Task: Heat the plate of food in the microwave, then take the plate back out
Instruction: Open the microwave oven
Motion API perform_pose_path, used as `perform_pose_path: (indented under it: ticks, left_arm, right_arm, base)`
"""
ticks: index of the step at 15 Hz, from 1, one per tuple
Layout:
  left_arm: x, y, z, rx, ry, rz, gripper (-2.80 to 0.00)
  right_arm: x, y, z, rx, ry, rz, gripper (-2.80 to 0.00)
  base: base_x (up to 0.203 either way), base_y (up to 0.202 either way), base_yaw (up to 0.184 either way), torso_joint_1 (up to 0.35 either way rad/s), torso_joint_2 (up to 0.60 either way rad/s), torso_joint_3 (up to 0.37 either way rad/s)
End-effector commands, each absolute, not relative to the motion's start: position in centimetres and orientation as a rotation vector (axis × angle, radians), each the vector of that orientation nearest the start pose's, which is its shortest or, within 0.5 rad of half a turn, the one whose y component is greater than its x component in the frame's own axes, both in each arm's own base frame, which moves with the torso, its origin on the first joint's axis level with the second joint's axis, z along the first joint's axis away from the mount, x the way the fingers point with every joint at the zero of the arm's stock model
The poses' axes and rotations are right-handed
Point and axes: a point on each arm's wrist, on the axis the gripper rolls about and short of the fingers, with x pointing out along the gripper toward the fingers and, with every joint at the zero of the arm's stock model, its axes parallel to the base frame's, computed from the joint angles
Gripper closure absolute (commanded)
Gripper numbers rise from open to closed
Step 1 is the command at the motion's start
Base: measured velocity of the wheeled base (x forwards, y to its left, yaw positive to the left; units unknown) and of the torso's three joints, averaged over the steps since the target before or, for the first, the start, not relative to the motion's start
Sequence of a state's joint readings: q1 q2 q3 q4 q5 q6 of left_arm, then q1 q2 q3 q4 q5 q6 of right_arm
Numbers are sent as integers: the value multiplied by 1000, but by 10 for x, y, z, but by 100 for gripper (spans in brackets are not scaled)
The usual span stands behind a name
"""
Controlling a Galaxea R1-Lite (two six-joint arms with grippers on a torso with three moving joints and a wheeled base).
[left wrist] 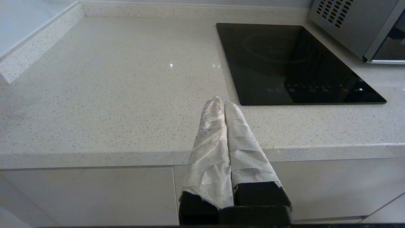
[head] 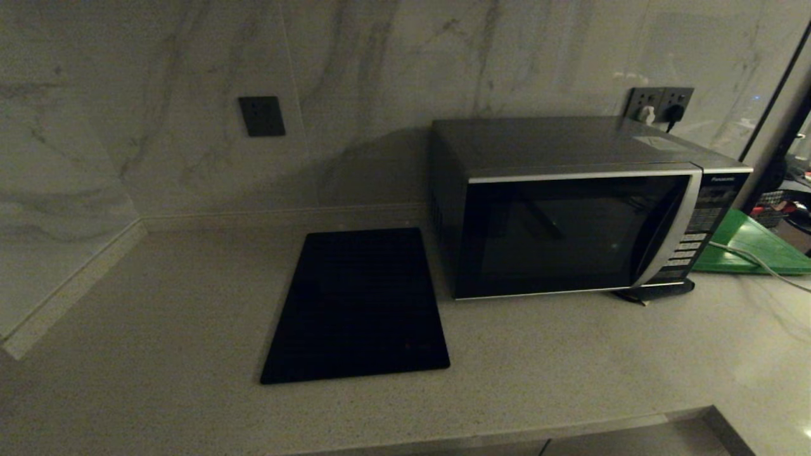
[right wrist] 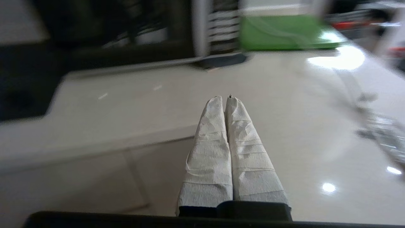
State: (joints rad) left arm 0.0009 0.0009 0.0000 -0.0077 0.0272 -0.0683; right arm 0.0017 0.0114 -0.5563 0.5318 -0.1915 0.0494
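Microwave (head: pixel 573 209) shut, both arms back at the tabletop (head: pixel 158 304) edge.
Head: you see the door closed, black panel (head: pixel 358 307) beside the microwave; no plate visible. Left wrist: left end effector (left wrist: pixel 221 102) pressed together, empty, near the panel. Right wrist: right end effector (right wrist: pixel 223 98) pressed together, empty, before the microwave.

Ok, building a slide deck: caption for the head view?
Closed microwave on a stone counter, black panel to its left, green board to its right.
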Motion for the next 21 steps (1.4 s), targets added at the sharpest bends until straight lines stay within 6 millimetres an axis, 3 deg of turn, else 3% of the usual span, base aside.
perform_pose_path:
  ticks: [1, 5, 7, 10, 13, 21]
  left_arm:
    - [-23, 1, 76, -69, -8, 29, 0]
    - [-23, 1, 76, -69, -8, 29, 0]
    - [-23, 1, 76, -69, -8, 29, 0]
    - [-23, 1, 76, -69, -8, 28, 0]
    - [-23, 1, 76, -69, -7, 27, 0]
    - [-23, 1, 76, -69, -8, 29, 0]
  right_arm:
    - [-74, -3, 140, 49, 45, -128, 0]
    - [-35, -2, 89, 32, 97, -66, 0]
    - [-25, -1, 77, 31, 24, -39, 0]
    - [-23, -1, 75, 33, 10, -23, 0]
    - [-23, -1, 75, 144, -1, -35, 0]
    - [-23, -1, 75, 143, -1, -36, 0]
  base:
    - [0, 0, 0, 0, 0, 0]
    - [0, 0, 0, 0, 0, 0]
    - [0, 0, 0, 0, 0, 0]
    - [0, 0, 0, 0, 0, 0]
    - [0, 0, 0, 0, 0, 0]
    - [0, 0, 0, 0, 0, 0]
